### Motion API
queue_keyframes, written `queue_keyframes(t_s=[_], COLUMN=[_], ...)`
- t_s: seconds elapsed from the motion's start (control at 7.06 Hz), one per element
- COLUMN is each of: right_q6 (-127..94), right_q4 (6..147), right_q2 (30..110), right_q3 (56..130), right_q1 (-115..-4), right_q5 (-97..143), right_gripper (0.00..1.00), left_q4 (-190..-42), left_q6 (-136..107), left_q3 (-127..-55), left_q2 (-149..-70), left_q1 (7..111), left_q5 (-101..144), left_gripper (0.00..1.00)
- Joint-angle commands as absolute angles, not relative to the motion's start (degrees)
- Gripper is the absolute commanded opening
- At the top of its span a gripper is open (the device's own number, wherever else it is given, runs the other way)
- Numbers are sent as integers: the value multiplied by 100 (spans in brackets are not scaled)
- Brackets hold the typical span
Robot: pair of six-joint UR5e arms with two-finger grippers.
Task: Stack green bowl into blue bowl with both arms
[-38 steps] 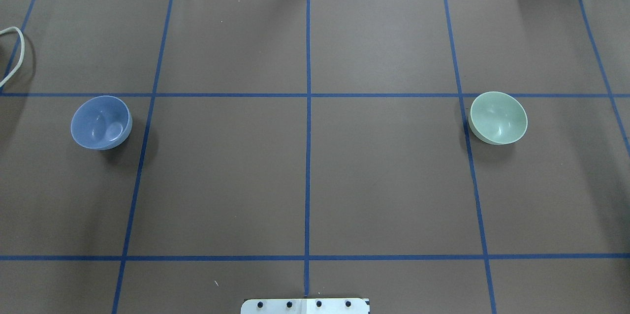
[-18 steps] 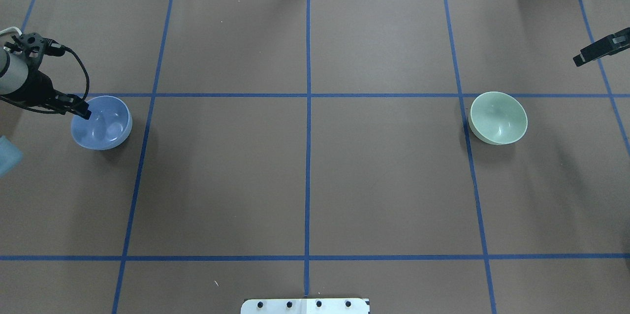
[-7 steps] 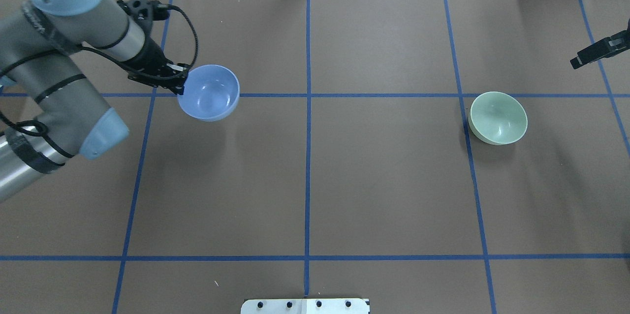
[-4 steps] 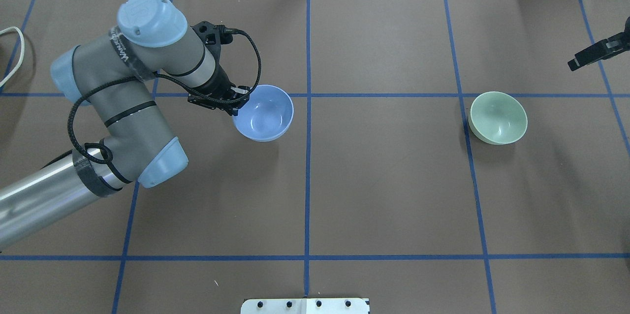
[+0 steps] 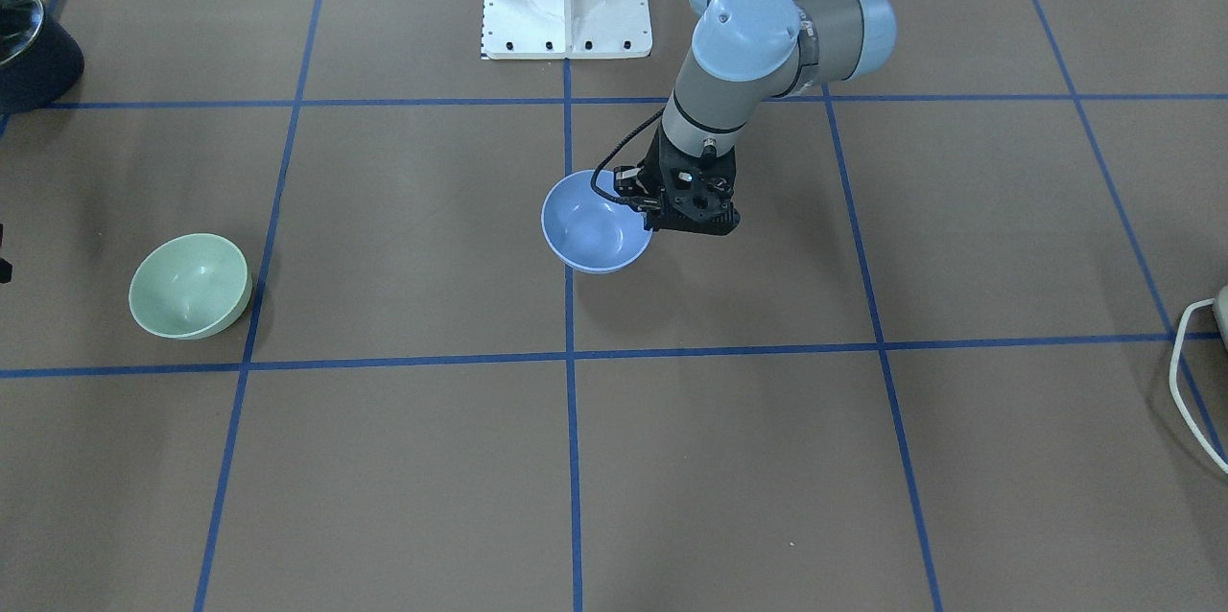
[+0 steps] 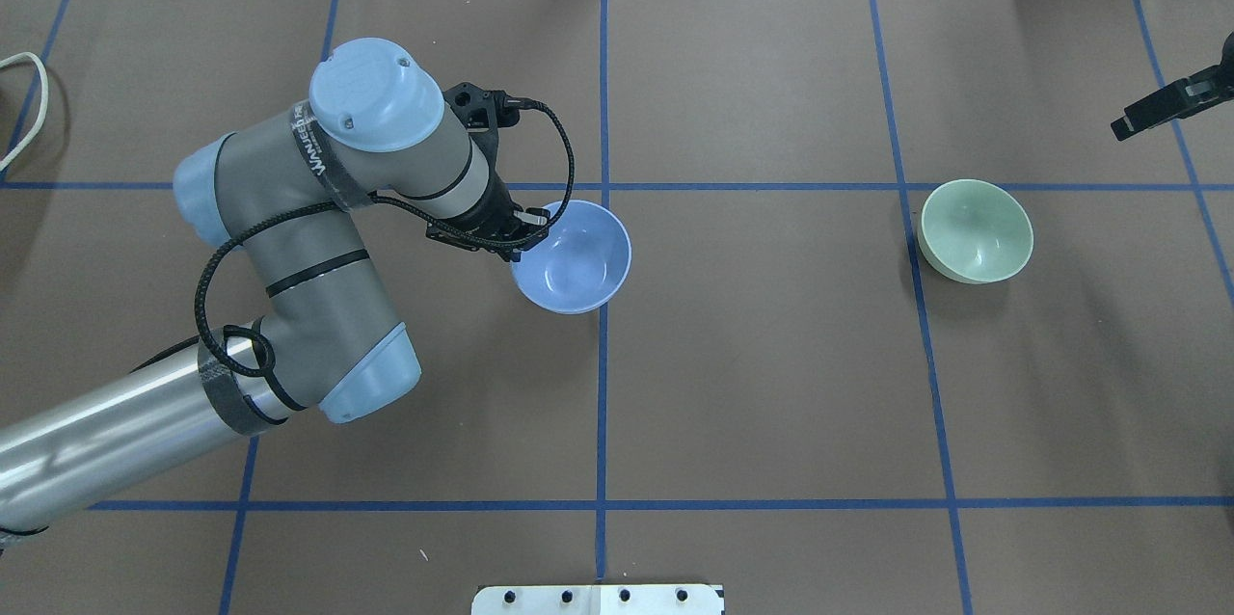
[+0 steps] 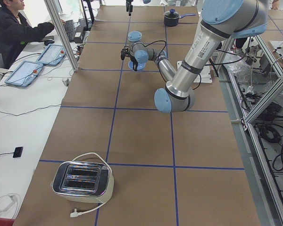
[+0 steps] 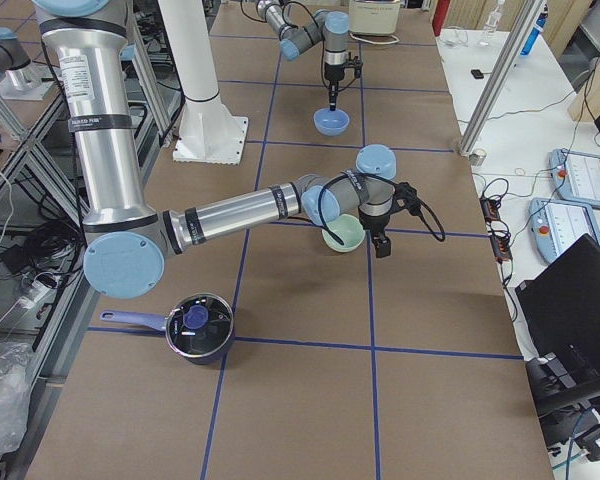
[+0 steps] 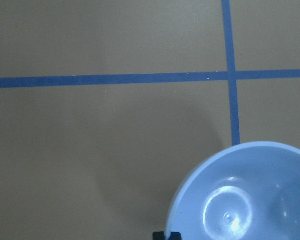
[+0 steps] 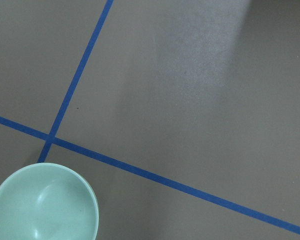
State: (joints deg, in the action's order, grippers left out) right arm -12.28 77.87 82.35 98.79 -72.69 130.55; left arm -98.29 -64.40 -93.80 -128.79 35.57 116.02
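Blue on brown, front view first: the blue bowl point(image 5: 595, 233) hangs near the centre of the desk point(image 5: 384, 459). The left jaws pinch its rim at 3 o'clock, and the left arm point(image 5: 748, 27) is elbowed high with its wrist pointing straight down. The green bowl point(image 5: 190, 286) sits off at 9 o'clock, well apart.

Overhead now: green bowl untouched, right jaws up at its 1 o'clock, apart. Wide or narrow, I cannot tell.

Right side view: the right arm point(image 8: 230, 215) is stretched low, wrist beside that bowl.

Left wrist: blue bowl at 5 o'clock, shadow thrown toward 9, so it's probably just off the desk.

Both bowls look light, stiff, slick and chippable. A rim pinch with one finger inside seems the hold.
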Motion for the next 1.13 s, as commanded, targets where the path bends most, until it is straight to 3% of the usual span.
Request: queue_keyframes(t_s=[0.0,0.99], right_q6=[-1230,-1222], right_q4=[7787,7796], right_q2=[8235,8279], right_q3=[9879,9879], right_q1=[-7269,-7277], right_q5=[13043,12982], right_gripper=[100,100], left_q4=[-9730,-9035], left_q6=[-6442,-6398], left_q3=[-9404,-9413], left_q2=[-12885,-13140], left_q1=[3542,3490], left_q5=[11558,11488], left_gripper=[0,0])
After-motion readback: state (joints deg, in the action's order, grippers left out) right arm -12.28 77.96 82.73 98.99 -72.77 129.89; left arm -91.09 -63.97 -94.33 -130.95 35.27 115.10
